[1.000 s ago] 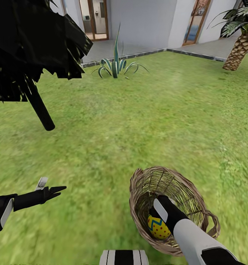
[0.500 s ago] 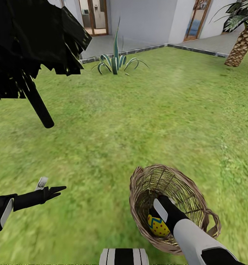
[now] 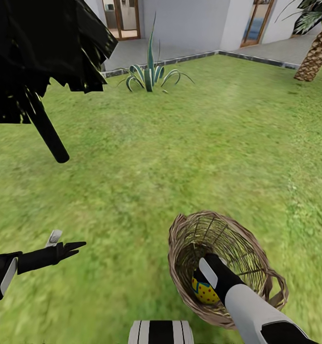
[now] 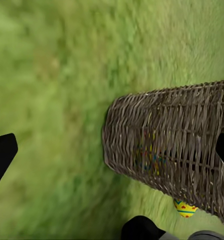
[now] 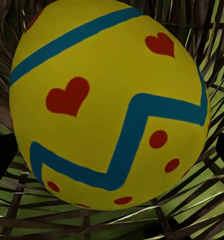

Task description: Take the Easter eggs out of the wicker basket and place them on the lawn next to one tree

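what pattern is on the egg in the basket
Yellow Easter egg with blue-green zigzag bands, red hearts, dots; right wrist view.

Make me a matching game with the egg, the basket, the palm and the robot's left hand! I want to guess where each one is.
Things:
1. Easter egg
2. wicker basket
3. palm
4. left gripper

Places or states:
A. far off, by the white house
B. hovering over bare grass, holding nothing
C. inside the basket, between the right gripper's fingers
D. standing on the lawn, upright, with an arm reaching into it

Pairs: 1-C, 2-D, 3-A, 4-B
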Available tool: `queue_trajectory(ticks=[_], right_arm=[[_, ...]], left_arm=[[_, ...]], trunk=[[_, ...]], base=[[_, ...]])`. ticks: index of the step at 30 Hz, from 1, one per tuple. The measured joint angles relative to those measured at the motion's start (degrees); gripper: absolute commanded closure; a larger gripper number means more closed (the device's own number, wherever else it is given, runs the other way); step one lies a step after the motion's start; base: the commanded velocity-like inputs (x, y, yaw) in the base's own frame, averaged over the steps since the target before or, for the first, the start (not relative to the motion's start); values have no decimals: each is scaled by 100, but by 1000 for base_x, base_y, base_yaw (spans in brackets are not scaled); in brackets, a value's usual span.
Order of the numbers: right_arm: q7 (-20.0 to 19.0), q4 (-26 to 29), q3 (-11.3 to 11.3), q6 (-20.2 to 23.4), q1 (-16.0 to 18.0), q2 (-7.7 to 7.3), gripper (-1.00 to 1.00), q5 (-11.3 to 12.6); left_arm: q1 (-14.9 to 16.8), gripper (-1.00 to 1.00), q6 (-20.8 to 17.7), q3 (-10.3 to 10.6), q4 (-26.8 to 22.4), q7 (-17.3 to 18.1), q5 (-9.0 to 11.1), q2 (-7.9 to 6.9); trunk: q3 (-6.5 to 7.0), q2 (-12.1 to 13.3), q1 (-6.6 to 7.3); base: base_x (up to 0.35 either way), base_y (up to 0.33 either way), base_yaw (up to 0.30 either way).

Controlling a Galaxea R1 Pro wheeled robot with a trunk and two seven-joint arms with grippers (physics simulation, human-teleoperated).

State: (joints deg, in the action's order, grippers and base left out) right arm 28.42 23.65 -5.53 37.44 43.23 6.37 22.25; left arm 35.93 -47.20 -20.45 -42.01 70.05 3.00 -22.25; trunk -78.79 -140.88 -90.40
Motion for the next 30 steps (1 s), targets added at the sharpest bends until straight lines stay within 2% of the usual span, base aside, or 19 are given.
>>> queue_trajectory(ticks=[17, 22, 30], right_arm=[[-2, 10, -1, -4, 0, 0, -100, 0], [-8, 15, -6, -257, 0, 1, -100, 7], [-9, -6, -8, -303, 0, 4, -100, 9]], left_arm=[[0, -100, 0, 0, 1, 0, 0, 2], [0, -100, 0, 0, 1, 0, 2, 2], [0, -100, 0, 0, 2, 0, 0, 2]], trunk=[[-156, 0, 0], [-166, 0, 0], [-167, 0, 0]], base=[[0, 0, 0], [0, 0, 0], [0, 0, 0]])
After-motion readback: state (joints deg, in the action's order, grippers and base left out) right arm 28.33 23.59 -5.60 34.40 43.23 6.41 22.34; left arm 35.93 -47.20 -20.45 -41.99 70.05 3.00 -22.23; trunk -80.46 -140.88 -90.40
